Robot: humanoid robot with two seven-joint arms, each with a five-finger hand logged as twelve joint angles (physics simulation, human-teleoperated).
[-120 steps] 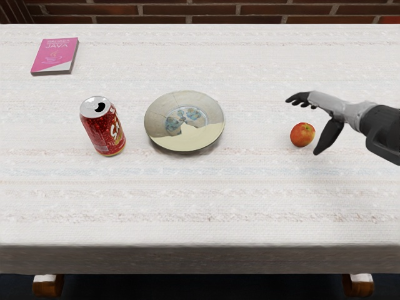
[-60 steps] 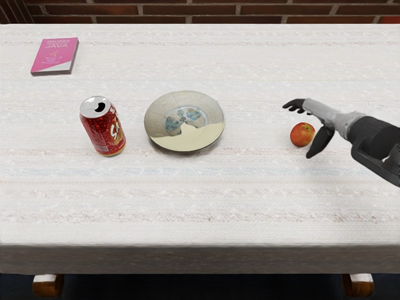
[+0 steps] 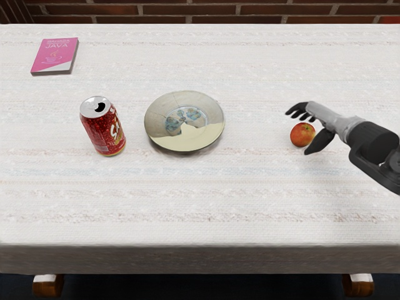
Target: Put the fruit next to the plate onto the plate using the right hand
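Observation:
A small red-orange apple (image 3: 302,134) lies on the white tablecloth, well to the right of the plate. The plate (image 3: 210,129) is a cream-beige dish with a blue-green pattern near the table's middle. My right hand (image 3: 309,128) comes in from the right edge and sits just right of the apple. Its dark fingers (image 3: 300,111) reach over the apple's far side and the thumb (image 3: 319,142) lies at its near right. The hand is open around the fruit without closing on it. The left arm is out of view.
A red soda can (image 3: 103,125) stands upright left of the plate. A pink book (image 3: 55,55) lies at the far left corner. A brick wall runs behind the table. The table's front edge crosses the lower part of the view.
My right hand has dropped lower and drawn in toward the apple, its thumb swinging closer to the fruit. The apple, plate, can and book have not moved.

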